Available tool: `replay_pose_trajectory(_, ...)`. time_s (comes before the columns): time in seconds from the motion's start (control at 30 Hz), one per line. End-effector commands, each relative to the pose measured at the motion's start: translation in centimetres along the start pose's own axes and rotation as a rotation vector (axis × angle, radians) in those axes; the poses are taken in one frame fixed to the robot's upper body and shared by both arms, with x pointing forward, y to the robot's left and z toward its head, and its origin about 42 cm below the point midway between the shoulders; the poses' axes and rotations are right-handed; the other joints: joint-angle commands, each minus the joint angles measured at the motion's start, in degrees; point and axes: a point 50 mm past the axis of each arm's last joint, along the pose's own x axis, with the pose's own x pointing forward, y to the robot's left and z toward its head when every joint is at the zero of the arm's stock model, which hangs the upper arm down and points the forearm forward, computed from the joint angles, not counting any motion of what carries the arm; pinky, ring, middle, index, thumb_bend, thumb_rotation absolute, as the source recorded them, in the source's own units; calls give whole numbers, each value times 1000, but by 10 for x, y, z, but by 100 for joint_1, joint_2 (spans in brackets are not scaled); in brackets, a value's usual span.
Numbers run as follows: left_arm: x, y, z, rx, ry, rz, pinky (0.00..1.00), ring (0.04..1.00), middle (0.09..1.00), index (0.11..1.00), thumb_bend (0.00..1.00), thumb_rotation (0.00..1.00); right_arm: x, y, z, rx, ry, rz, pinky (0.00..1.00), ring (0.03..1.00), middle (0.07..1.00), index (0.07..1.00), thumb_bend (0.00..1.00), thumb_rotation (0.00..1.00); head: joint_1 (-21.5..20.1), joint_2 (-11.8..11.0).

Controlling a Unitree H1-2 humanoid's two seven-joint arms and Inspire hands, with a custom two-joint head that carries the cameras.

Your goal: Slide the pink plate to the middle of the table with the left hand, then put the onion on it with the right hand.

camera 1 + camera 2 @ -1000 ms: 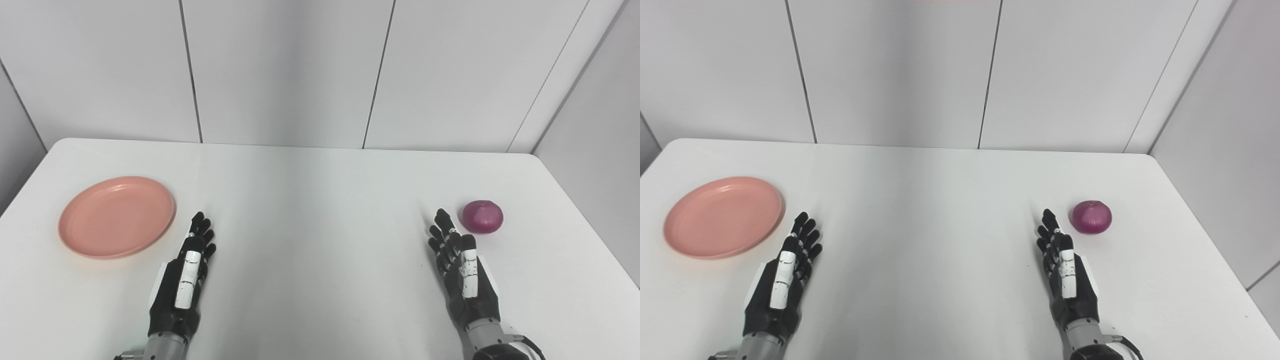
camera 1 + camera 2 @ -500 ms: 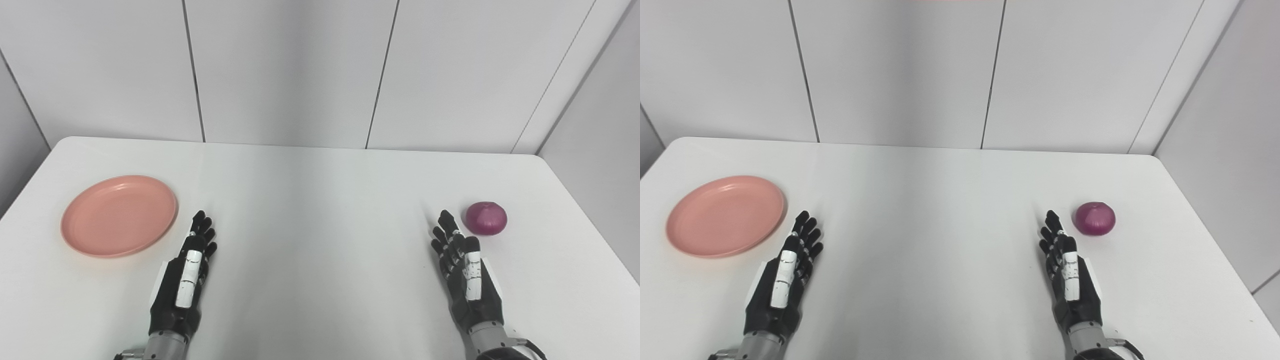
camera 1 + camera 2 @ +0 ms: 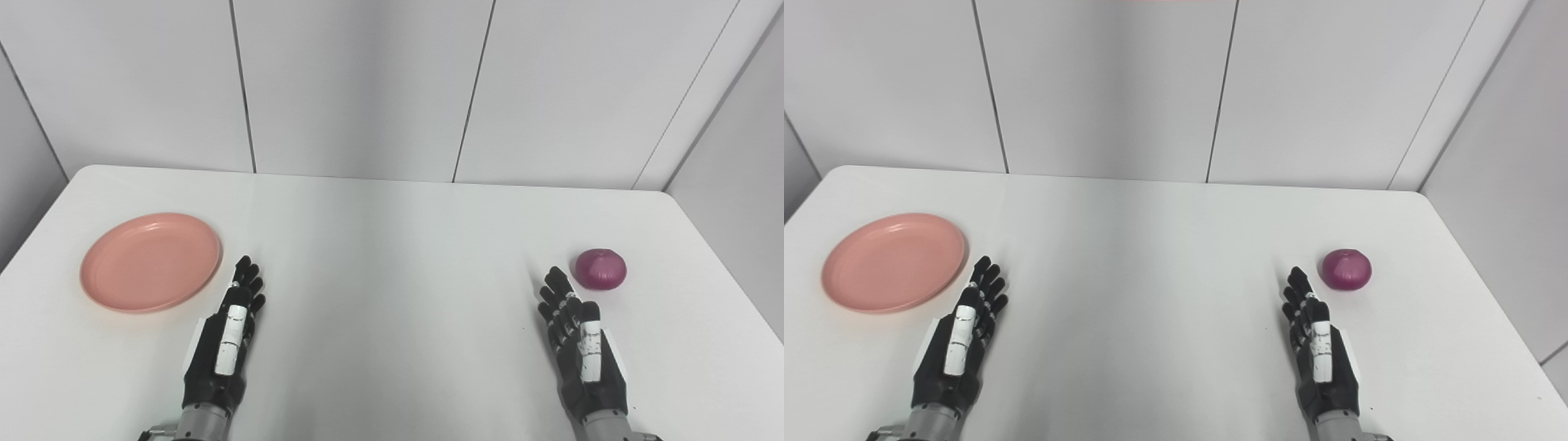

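Observation:
A pink plate [image 3: 150, 261] lies flat on the left side of the white table [image 3: 392, 257]. A purple onion [image 3: 601, 268] rests on the right side. My left hand [image 3: 228, 334] lies low over the table just right of the plate's near edge, fingers straight and apart, holding nothing. My right hand [image 3: 582, 349] is stretched out the same way, its fingertips a short gap short of the onion, below and left of it. Neither hand touches its object.
Grey wall panels [image 3: 367, 86] stand behind the table's far edge. The table's right edge [image 3: 729, 275] runs close past the onion. Bare tabletop lies between the two hands.
The whole picture has shifted a little, so the camera moved. The right hand has drawn back slightly toward the near edge. Plate, onion and left hand stay put.

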Motion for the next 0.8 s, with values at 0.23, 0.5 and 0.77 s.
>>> replay_pose_trajectory(0.23,-22,2,-21,-33,100,43,1000,1000,1000,1000,743,923,-29,2,-26,54,138,-33,1000,994,972,954,978,931,-25,6)
replay_pose_trajectory(0.5,-21,-2,-23,-51,96,40,1000,1000,1000,1000,739,908,-28,-2,-28,52,147,-42,1000,988,965,948,955,939,271,-78)
replay_pose_trajectory(0.77,-19,-16,-26,-76,97,49,1000,1000,1000,1000,736,894,-23,-21,-33,49,152,-41,1000,999,985,958,922,958,1017,-318)
